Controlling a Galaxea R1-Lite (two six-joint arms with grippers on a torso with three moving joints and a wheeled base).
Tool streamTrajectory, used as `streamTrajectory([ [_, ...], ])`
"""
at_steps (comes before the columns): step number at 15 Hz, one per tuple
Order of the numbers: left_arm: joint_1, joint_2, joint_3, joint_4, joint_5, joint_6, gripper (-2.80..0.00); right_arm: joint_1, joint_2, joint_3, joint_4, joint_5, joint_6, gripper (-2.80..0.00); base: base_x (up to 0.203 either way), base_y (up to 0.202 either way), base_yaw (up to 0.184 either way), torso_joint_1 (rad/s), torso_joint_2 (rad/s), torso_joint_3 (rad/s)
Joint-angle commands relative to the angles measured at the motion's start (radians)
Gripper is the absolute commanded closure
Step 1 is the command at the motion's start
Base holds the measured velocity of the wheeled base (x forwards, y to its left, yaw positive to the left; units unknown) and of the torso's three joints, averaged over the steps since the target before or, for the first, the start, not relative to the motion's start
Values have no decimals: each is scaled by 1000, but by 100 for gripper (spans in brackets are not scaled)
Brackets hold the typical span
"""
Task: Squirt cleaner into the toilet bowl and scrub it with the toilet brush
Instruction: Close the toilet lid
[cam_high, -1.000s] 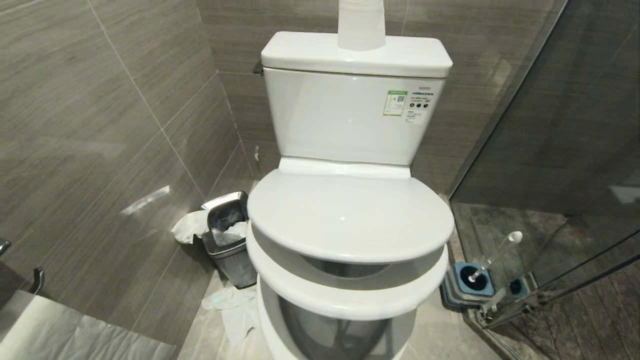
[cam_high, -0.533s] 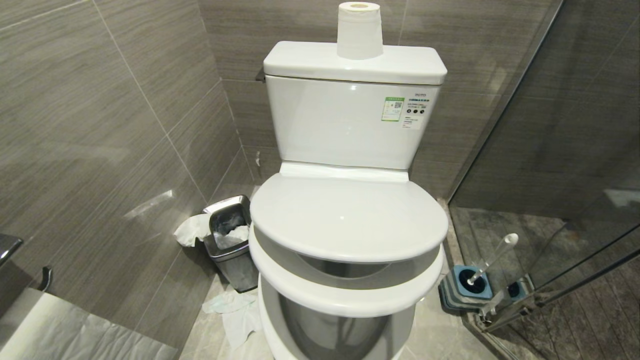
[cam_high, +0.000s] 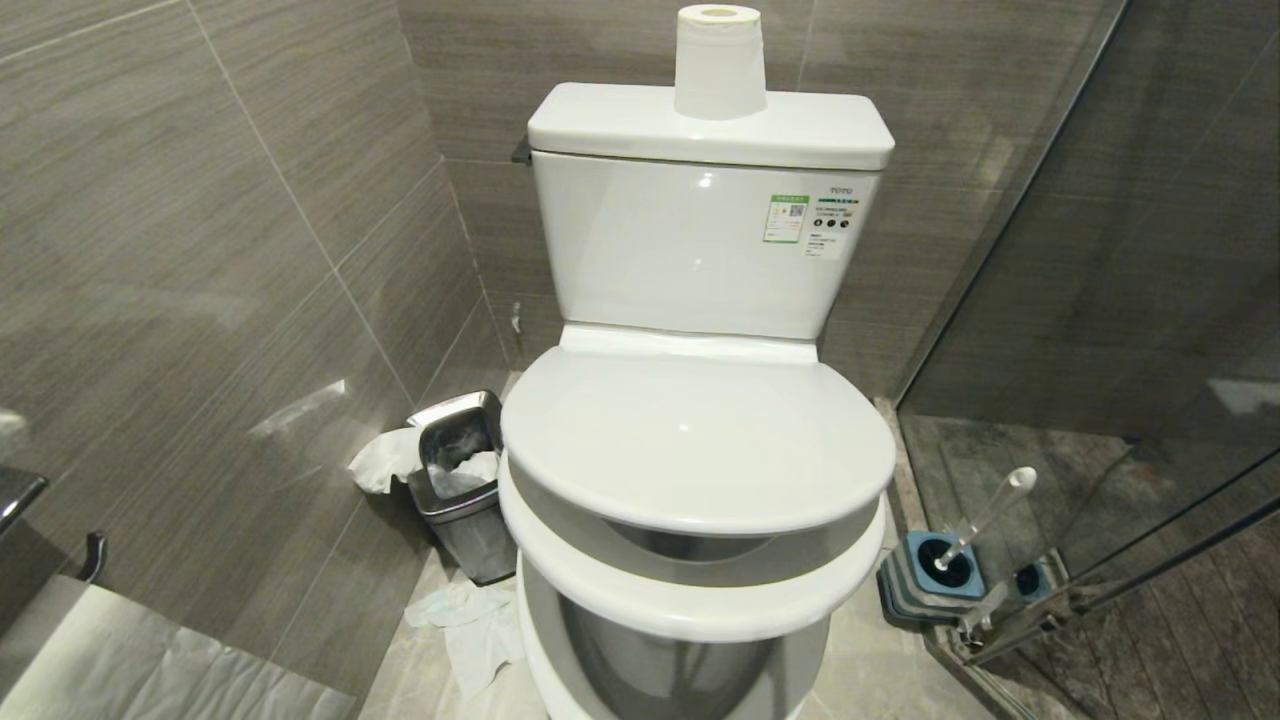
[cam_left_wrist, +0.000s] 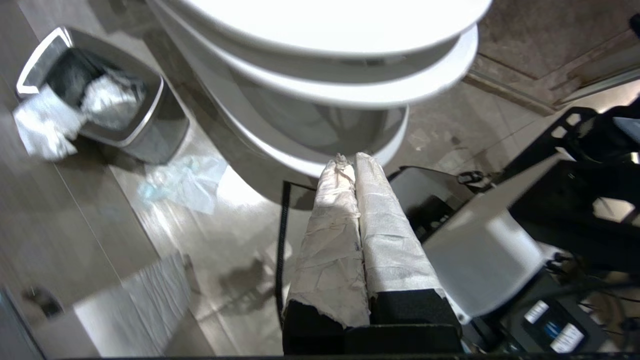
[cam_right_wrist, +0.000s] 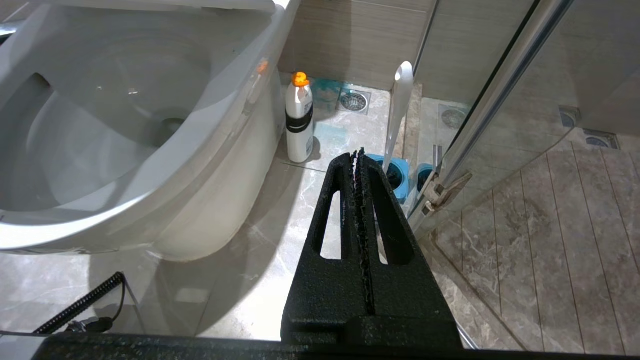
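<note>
Both my grippers, left (cam_left_wrist: 348, 159) and right (cam_right_wrist: 358, 152), were pinched together, empty. The toilet brush (cam_high: 985, 517) stood in its holder right of the toilet bowl (cam_right_wrist: 100, 130). I judged the half-raised lid (cam_high: 695, 440) could drop mid-reach

The toilet bowl (cam_high: 680, 650) is cut off at the head view's 6 o'clock edge, its inside mostly hidden under the lid (cam_high: 695, 440) and seat (cam_high: 690, 590). The toilet brush (cam_high: 985, 515) hides its bristle head inside the holder (cam_high: 925, 575) at 4 o'clock.
</note>
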Motion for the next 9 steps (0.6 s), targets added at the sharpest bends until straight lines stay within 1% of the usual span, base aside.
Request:
streamTrajectory([
  [1,2,113,3,-40,2,55,0,0,0,0,-1,0,0,0,0,0,0,0,0,0],
  [4,-8,257,0,-57,7,200,0,0,0,0,-1,0,0,0,0,0,0,0,0,0],
  [5,-19,309,-2,-75,11,234,0,0,0,0,-1,0,0,0,0,0,0,0,0,0],
  [7,-49,413,-5,-129,45,283,0,0,0,0,-1,0,0,0,0,0,0,0,0,0],
  [9,-91,496,-8,-176,76,305,0,0,0,1,-1,0,0,0,0,0,0,0,0,0],
])
